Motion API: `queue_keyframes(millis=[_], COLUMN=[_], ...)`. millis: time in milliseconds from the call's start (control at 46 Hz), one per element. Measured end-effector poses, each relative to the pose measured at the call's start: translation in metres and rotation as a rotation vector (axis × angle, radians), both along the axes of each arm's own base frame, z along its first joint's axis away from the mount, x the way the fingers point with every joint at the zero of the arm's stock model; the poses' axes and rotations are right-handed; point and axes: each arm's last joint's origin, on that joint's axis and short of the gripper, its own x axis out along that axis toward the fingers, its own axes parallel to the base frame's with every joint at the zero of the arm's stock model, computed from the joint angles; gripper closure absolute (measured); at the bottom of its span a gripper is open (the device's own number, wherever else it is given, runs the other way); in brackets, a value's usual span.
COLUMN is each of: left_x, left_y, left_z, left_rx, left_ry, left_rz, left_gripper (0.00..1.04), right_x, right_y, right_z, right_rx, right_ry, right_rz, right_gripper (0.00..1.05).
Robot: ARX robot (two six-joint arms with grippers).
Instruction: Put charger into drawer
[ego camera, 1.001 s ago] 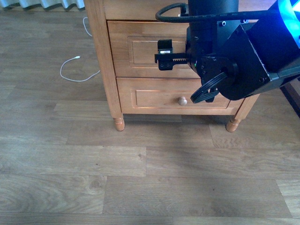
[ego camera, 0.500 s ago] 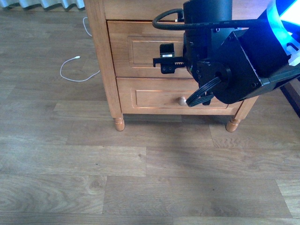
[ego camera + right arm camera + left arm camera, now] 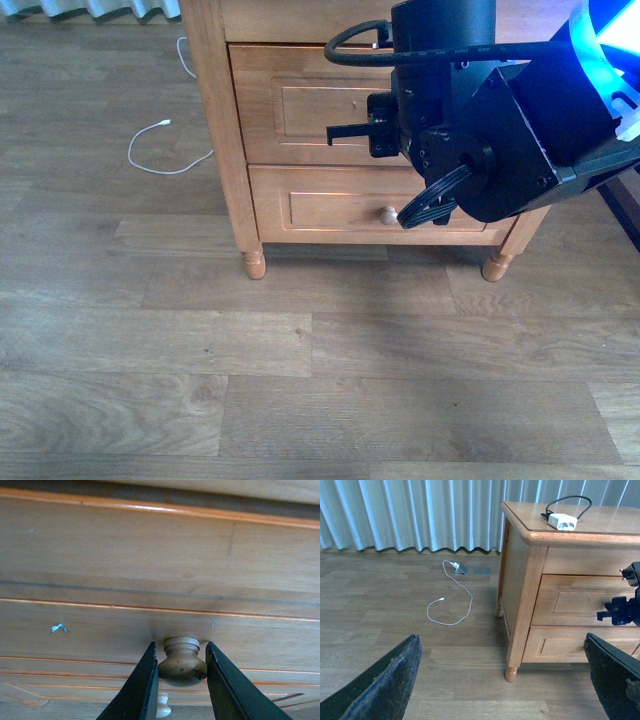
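Right wrist view: two dark fingers [image 3: 139,687] set against either side of a round pale knob [image 3: 182,662], pads touching its flanks, no gap showing. Right gripper [image 3: 181,647] closed down to the knob's width and gripping it. Knob seated on the recessed panel front of the drawer [image 3: 100,580], the taller upper one of two. Drawer front looks flush with its frame, not pulled out. Just under it, the top of a second knob [image 3: 163,710], belonging to the lower drawer [image 3: 330,205]. Front view: bulky black right arm [image 3: 500,130] covering most of the upper drawer's panel, so the grip itself is hidden there; bare part of the drawer [image 3: 300,100] visible beside it. Both drawers in a light-wood nightstand [image 3: 225,150] on turned feet, standing on a wood-plank floor [image 3: 250,380]. Left gripper [image 3: 501,639] spread wide, its fingers [image 3: 390,680] at the two lower corners of its own view, holding nothing, well apart from the nightstand. Charger [image 3: 562,521] lying on the nightstand top near the front edge, white block flat, its black cable [image 3: 567,501] looped behind it. Thin white cable [image 3: 452,600] curled on the floor beside the nightstand, in front of a pale pleated curtain [image 3: 410,515].
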Motion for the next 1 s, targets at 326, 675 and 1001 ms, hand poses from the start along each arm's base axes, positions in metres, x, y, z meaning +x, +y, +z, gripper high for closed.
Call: queue_keyframes(millis=[326, 675, 1001], left_x=[0.0, 0.0, 0.0], left_y=[0.0, 0.0, 0.0], left_z=[0.0, 0.0, 0.0], left_rx=[0.0, 0.0, 0.0], left_ry=[0.0, 0.0, 0.0], left_rz=[0.0, 0.0, 0.0], left_gripper=[0.06, 0.06, 0.06], right_x=[-0.013, -0.064, -0.113], right_y=[-0.007, -0.024, -0.042], right_z=[-0.002, 0.006, 0.013], right_rx=[0.015, 0.023, 0.051], right_ry=[0.028, 0.129, 0.253], right_rz=[0.033, 0.05, 0.093], right_gripper=[0.82, 0.82, 0.82])
